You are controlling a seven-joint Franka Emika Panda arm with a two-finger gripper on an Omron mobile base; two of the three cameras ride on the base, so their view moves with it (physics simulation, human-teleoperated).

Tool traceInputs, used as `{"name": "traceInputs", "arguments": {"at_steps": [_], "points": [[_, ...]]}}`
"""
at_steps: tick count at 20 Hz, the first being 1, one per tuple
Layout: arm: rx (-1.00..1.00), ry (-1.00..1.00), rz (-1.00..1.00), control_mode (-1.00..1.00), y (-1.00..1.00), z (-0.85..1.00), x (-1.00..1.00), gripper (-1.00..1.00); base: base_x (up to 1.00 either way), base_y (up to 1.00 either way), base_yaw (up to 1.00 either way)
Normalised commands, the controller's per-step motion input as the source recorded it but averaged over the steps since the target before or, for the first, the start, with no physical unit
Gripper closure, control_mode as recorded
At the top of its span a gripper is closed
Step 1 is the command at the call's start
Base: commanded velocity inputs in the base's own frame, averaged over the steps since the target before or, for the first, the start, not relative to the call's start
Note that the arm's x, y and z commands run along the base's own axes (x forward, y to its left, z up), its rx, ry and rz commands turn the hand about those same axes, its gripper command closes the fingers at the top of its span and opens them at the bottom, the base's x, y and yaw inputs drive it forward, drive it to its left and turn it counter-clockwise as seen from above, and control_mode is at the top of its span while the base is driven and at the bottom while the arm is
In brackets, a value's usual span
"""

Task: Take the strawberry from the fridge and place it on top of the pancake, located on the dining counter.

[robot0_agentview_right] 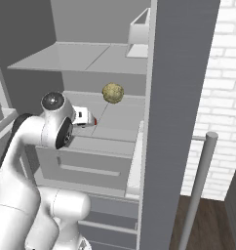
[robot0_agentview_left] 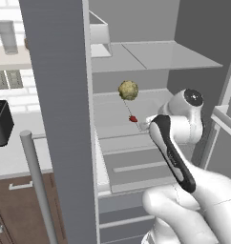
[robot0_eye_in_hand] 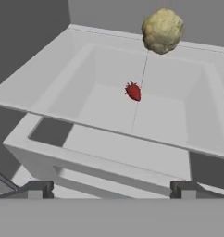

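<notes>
Inside the tall matte grey fridge (robot0_agentview_left: 60,119), with its doors swung open, a pale grey shelf (robot0_eye_in_hand: 109,111) carries two things: the tiny red strawberry (robot0_eye_in_hand: 133,91) near the middle and a lumpy yellowish-green ball (robot0_eye_in_hand: 162,30) behind it, well apart. The white arm's end effector (robot0_eye_in_hand: 111,189) hangs just outside the shelf's front lip, fingers spread wide and empty. The berry lies straight ahead of it and slightly right of centre (deeper in, with nothing between), so a forward reach looks the likely next move.
</notes>
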Motion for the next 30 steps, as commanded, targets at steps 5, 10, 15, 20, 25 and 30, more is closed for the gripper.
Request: {"name": "traceInputs", "arguments": {"at_steps": [5,10,15,20,25,30], "points": [[0.0,0.03,-0.01,-1.0,0.0,-0.11,0.97,-1.0,0.0,0.0,0.0],[0.0,0.1,-0.04,-1.0,0.0,0.0,0.77,-1.0,0.0,0.0,0.0],[-0.02,0.09,-0.01,-1.0,0.0,-0.22,0.39,-1.0,0.0,0.0,0.0],[-0.03,0.11,0.0,-1.0,0.0,-0.43,0.36,-1.0,0.0,0.0,0.0],[-0.02,0.01,0.0,-1.0,0.02,-0.3,0.37,-1.0,0.0,0.0,0.0],[0.0,0.09,0.0,-1.0,0.0,-0.17,0.28,-1.0,0.0,0.0,0.0]]}}
